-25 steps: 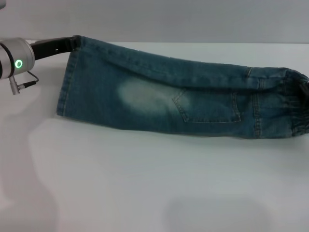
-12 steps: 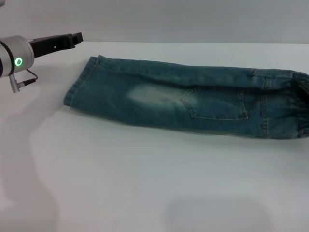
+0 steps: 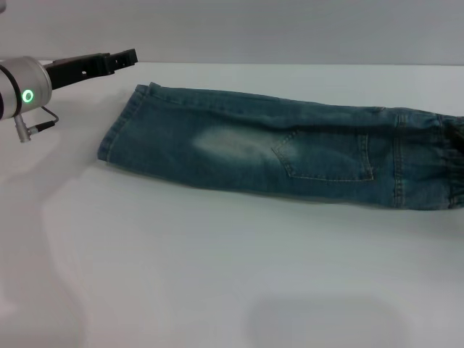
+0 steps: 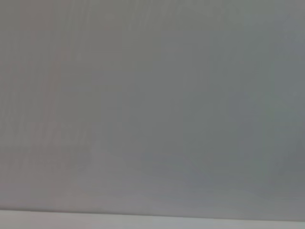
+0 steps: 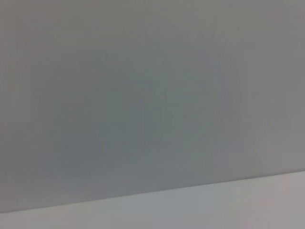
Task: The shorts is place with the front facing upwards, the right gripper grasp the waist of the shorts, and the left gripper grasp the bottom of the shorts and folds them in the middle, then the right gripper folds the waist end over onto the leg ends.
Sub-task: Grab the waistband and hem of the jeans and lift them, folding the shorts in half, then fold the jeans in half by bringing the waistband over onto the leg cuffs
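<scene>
Blue denim shorts [image 3: 290, 148] lie folded lengthwise on the white table [image 3: 217, 275], a back pocket [image 3: 326, 156] facing up. The leg hems [image 3: 119, 130] are at the left end. The ruffled waist [image 3: 435, 163] is at the right edge of the head view. My left gripper [image 3: 122, 59] hovers open just up and left of the leg hems, apart from the cloth. A dark strip of my right gripper [image 3: 458, 138] shows at the waist against the picture's edge. Both wrist views show the grey wall with a strip of white table below.
The left arm's silver wrist with a green light [image 3: 27, 95] reaches in from the far left. White tabletop stretches across the whole front of the head view, with a grey wall behind.
The left gripper has let go of the leg hems. The shorts have dropped flat onto the table and slid a little to the right.
</scene>
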`<state>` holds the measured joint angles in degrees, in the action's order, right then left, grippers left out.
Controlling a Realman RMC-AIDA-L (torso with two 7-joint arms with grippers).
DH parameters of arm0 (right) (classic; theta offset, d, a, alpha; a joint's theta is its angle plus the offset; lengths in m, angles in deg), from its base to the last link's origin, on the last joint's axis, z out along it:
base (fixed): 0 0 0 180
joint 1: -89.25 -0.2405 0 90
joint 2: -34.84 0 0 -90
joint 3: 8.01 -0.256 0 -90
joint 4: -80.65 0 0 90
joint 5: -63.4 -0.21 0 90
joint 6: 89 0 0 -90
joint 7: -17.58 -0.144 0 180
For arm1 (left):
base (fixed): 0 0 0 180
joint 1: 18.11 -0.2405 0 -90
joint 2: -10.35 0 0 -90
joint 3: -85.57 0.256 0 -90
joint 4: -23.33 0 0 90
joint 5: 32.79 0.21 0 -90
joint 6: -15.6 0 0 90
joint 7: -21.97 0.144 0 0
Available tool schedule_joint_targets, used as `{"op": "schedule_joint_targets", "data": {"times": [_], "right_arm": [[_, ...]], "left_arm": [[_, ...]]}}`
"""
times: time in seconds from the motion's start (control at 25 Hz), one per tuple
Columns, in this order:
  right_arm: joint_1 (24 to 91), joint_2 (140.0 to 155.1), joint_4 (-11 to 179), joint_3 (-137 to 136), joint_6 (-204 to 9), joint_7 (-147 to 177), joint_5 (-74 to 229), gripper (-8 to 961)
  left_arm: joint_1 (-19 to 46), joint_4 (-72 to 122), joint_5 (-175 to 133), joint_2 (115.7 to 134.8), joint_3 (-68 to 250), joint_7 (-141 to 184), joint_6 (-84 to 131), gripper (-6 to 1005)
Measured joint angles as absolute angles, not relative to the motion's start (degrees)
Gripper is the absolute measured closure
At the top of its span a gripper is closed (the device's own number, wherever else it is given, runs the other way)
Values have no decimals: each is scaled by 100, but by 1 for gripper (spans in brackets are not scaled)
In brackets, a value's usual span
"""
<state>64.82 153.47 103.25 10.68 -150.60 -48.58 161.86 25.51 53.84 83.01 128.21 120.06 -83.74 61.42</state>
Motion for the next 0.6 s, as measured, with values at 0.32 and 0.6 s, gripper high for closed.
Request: {"op": "schedule_joint_targets", "data": {"times": [0.32, 0.6], "right_arm": [[6833, 15334, 10678, 1000, -15650, -5031, 15936, 369], [6835, 15219, 12012, 1166, -16716, -6935, 16976, 369]], "left_arm": [[2391, 5426, 7733, 12821, 12003, -7774, 6741, 185], [2078, 5372, 6491, 12822, 12002, -6700, 7598, 185]]}}
